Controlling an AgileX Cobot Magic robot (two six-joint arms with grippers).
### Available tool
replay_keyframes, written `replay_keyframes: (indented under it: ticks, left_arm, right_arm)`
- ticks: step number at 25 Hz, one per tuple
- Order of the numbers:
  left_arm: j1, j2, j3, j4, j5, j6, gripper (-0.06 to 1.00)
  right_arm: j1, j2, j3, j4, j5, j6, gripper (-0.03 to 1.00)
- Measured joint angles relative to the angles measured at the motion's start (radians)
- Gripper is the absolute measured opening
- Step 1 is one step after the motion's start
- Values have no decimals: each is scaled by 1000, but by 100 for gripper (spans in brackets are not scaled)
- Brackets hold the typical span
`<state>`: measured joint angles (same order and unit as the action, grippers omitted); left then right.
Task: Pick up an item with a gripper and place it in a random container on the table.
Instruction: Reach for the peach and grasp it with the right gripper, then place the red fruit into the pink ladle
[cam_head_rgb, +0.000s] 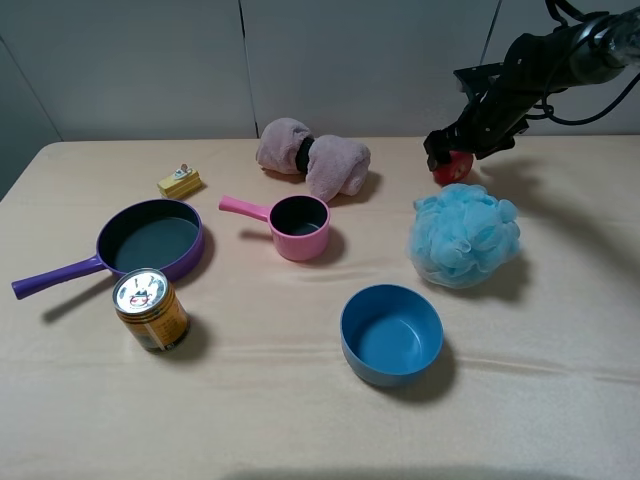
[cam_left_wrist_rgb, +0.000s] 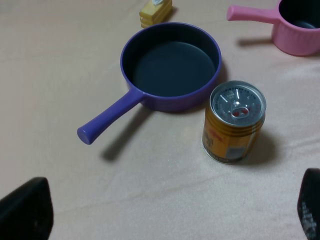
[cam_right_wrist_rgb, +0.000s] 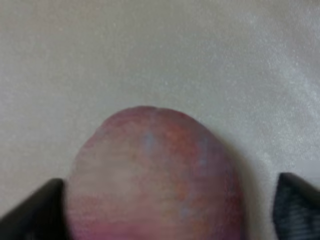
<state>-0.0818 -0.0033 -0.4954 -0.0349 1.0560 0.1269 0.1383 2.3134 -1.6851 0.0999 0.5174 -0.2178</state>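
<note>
The red-pink peach (cam_head_rgb: 452, 168) lies on the beige table (cam_head_rgb: 300, 430) at the back right, just behind the blue sponge. My right gripper (cam_head_rgb: 447, 150) is down over it. In the right wrist view the peach (cam_right_wrist_rgb: 155, 180) fills the space between the two black fingertips (cam_right_wrist_rgb: 35, 210). One finger is at its side and the other stands a little apart, so the jaws are open around it. The pink saucepan cup (cam_head_rgb: 298, 228) stands near the table's middle, empty. My left gripper (cam_left_wrist_rgb: 170, 215) is open and empty above the table near the can; it is out of the exterior view.
A purple pan (cam_head_rgb: 152, 240) and a yellow can (cam_head_rgb: 150, 308) stand at the left, with a small yellow toy cake (cam_head_rgb: 179, 181) behind them. A pink cloth bundle (cam_head_rgb: 315, 158) lies at the back centre. A fluffy blue sponge (cam_head_rgb: 464, 236) and a blue bowl (cam_head_rgb: 391, 333) are at the right.
</note>
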Motion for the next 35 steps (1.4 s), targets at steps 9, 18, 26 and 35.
replay_keyframes:
  ticks: [9,18,26,35]
  left_arm:
    - [0,0,0,0,0,0,99]
    - [0,0,0,0,0,0,99]
    - [0,0,0,0,0,0,99]
    - [0,0,0,0,0,0,99]
  right_arm:
    - [0,2,0,20,1,0,50]
    - [0,2,0,21,4,0,50]
    - [0,-26,0,23,53,0,50]
    - [37,-135,0,23,141,1,50]
